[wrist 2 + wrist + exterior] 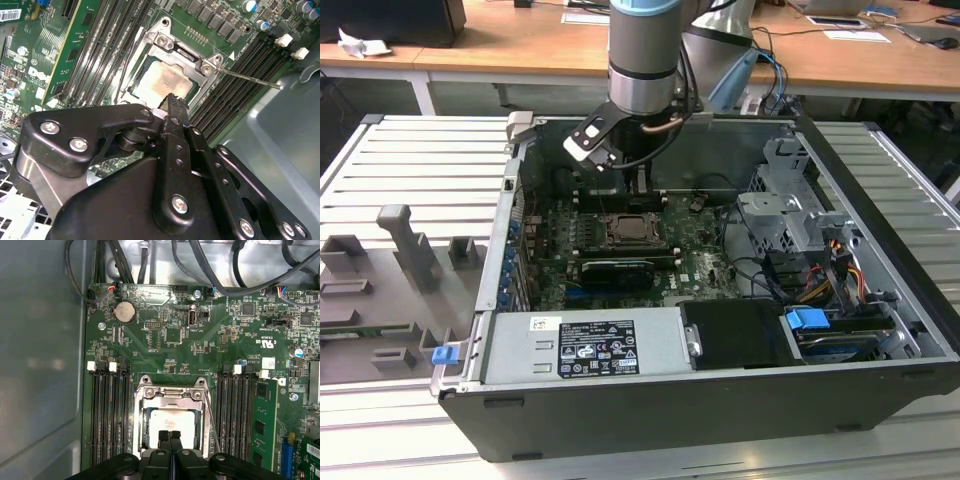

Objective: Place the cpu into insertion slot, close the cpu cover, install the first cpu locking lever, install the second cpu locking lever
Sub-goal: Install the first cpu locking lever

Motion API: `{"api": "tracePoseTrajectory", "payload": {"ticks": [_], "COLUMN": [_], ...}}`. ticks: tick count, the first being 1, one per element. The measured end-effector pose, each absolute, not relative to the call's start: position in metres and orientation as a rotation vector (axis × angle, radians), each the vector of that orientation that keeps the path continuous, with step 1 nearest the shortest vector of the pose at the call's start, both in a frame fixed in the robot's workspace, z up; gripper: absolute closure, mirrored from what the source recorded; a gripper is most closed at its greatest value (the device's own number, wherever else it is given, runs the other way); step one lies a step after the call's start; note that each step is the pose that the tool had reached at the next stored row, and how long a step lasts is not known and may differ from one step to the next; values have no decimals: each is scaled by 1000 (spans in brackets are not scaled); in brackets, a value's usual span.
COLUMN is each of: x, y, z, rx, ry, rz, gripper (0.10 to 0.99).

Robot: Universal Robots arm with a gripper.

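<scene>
Hand (170, 434) on a robot arm (642, 60) hangs low inside an open computer case (720, 400) on a slatted worktop (400, 150), its fingers (164, 439) pressed together and gripping nothing. The tips are at one edge of the cpu (167, 419); whether they touch it cannot be told. The cpu lies in the slot (630, 231), at the far middle of the board (165, 340) and to the exterior view's left of the drive cage (785, 215). The cover (170, 394) appears folded down around it. A thin lever (250, 79) juts free past the memory slots (220, 105), so the work looks to stand at the first locking lever. That step would call for a firm push down and sideways until it latches, without scraping the board.
</scene>
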State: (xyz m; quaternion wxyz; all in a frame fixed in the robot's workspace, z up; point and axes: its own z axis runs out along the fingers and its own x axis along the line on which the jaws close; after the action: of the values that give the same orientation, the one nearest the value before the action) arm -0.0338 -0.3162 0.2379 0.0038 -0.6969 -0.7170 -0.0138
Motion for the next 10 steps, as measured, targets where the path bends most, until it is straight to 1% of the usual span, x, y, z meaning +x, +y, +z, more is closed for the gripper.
{"api": "tracePoseTrajectory", "payload": {"ticks": [7,10], "x": [-34,-34], "y": [-316,-316], "z": [245,254], "rx": [-2185,-2188], "ry": [-2248,-2251], "rz": [-41,-35], "gripper": [980,980]}}
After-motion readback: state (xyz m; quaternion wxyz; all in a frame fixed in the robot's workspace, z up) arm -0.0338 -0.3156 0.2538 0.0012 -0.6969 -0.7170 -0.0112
